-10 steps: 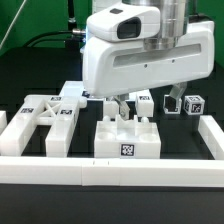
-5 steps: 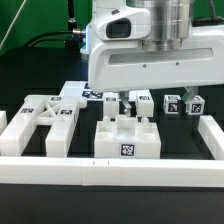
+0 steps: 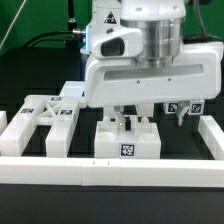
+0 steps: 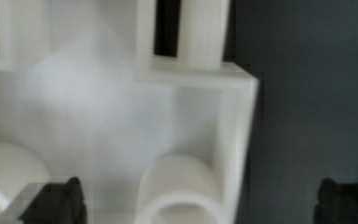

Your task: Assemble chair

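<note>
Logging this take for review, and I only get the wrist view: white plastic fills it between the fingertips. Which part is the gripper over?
Observer: The gripper hangs over the seat slab, the blocky part in the middle of the exterior view.
Operator: Where is the cross-braced frame?
Observer: The cross-braced frame lies on the exterior view's left of the slab, apart from it.
Operator: Any posts out?
Observer: Two short posts with tags show on the exterior view's right, farther back than the slab.
</note>
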Available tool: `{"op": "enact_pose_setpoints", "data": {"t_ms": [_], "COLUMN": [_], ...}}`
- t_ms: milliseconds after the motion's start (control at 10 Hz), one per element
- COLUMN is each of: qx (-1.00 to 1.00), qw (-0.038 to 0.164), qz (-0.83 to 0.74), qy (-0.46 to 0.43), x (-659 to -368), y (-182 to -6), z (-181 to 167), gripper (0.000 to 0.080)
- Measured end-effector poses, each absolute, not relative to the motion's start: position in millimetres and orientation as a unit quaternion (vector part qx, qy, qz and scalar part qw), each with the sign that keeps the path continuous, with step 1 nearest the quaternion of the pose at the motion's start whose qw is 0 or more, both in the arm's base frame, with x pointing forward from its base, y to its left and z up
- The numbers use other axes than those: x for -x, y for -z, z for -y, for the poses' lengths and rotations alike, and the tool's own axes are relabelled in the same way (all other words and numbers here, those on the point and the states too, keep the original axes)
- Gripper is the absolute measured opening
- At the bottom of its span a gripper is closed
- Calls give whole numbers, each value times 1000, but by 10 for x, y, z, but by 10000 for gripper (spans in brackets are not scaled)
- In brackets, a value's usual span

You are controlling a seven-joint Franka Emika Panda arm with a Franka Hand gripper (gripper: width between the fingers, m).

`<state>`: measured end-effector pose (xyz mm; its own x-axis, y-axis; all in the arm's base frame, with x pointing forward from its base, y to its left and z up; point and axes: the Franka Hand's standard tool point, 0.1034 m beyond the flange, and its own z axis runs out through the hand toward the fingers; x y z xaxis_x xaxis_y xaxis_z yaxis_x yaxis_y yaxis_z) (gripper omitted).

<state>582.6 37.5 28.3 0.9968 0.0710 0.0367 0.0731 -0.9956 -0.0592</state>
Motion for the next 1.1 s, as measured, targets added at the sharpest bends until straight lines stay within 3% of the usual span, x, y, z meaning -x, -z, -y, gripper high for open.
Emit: {"op": "enact_pose_setpoints", "data": {"t_ms": [500, 700, 800, 1000, 1100], "qx": [999, 999, 999, 999, 999], "qw": [31, 31, 31, 31, 31], "qz": [36, 37, 37, 37, 37], "qy": [20, 20, 20, 20, 21], "x": [-5789, -5788, -5788, -5787, -5792], "y": [-83, -82, -81, -81, -85], "z": [-397, -401, -402, -403, -402], "gripper": [649, 370, 370, 68, 30]}}
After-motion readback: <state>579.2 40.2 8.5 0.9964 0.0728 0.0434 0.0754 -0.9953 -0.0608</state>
